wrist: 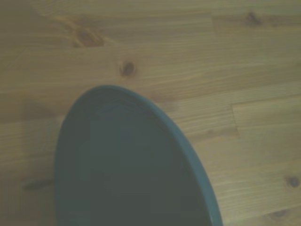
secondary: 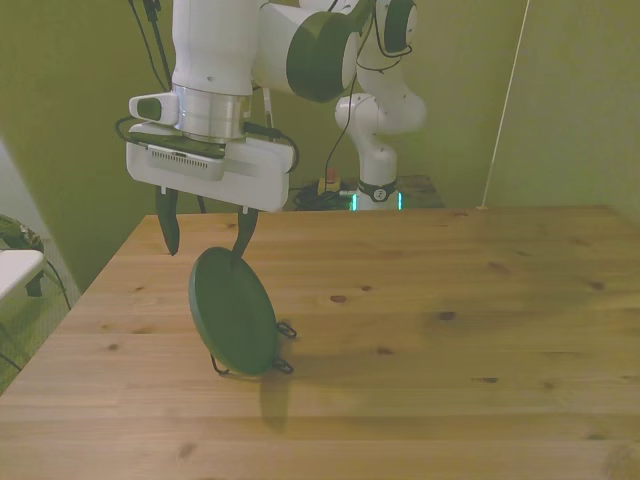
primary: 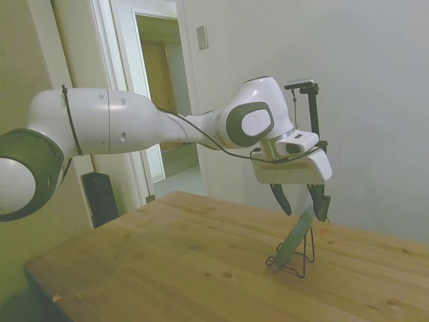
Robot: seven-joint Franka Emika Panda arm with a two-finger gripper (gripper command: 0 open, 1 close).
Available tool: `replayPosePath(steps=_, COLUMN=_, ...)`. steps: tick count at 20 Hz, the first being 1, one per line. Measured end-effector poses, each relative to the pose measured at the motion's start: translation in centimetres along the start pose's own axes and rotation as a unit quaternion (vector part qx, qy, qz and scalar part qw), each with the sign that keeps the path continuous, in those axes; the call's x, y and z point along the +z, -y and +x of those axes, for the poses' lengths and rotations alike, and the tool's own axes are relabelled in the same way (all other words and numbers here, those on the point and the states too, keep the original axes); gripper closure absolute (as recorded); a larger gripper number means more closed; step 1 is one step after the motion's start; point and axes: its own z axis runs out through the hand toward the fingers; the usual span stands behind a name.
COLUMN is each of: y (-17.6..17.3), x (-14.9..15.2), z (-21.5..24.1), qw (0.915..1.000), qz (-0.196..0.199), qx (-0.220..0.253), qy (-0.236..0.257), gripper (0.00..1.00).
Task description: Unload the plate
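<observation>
Plate (secondary: 233, 312) stands tilted on edge in the black wire stand (primary: 299, 258) on the tabletop (secondary: 450, 330), toward the front view's left. Jaws (secondary: 206, 233) hover at the plate's 12 o'clock rim, spread wide and holding nothing. 1 finger (secondary: 243, 233) overlaps the rim; contact cannot be told. Wrist view: plate's face (wrist: 136, 174) fills the frame's lower middle, wood grain around it.

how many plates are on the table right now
1. The plate stands tilted on edge in the black wire stand, toward the front view's left side of the table, right under the open end effector. No others show in any view.
</observation>
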Motion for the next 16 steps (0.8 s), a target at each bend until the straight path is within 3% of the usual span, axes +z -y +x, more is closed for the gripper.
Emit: replayPosePath(steps=16, y=-0.37, x=0.02, z=-0.11, qw=0.9998, qz=-0.017, qx=-0.003, qy=0.004, gripper=1.00)
